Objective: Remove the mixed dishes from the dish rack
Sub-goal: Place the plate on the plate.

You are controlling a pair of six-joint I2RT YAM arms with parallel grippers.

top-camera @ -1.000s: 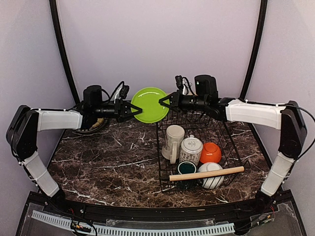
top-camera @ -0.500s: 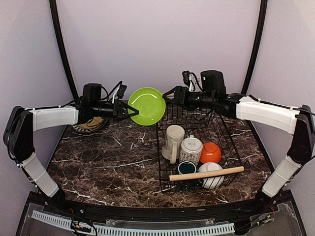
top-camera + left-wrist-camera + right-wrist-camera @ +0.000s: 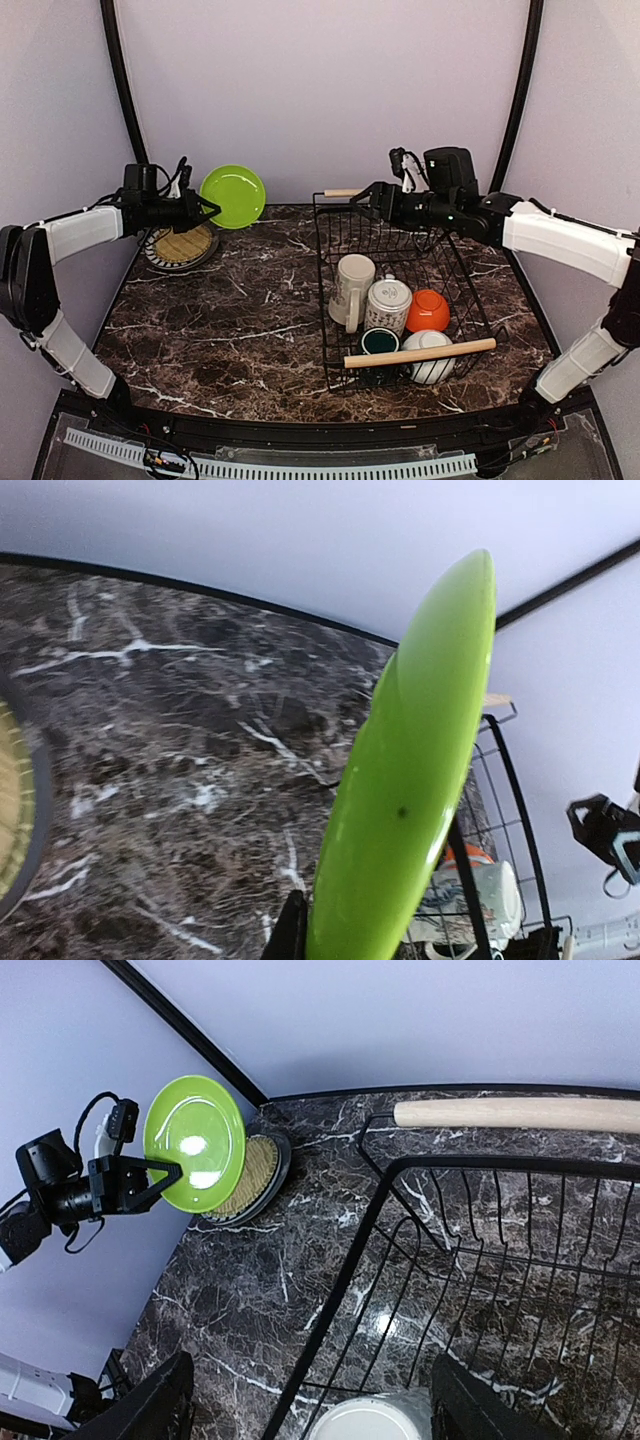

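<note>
Top external view. Out of the dish rack (image 3: pixel 325 300): three items.
- Radial-patterned plate (image 3: pixel 180 247), flat on a dark grey plate at far left.
- Lime-green plate (image 3: pixel 233 196), held on edge just above it, pinched at the rim by the closed left gripper (image 3: pixel 206 208); not yet set down.

In the rack: five items.
- Cream mug (image 3: pixel 352 288)
- Patterned white mug (image 3: pixel 387 303)
- Orange bowl (image 3: pixel 428 311)
- Small dark green cup (image 3: pixel 380 342)
- White bowl (image 3: pixel 432 370)

Right gripper (image 3: pixel 362 200): jaws spread, holding nothing, over the rack's far rim. Likely under halfway.
</note>
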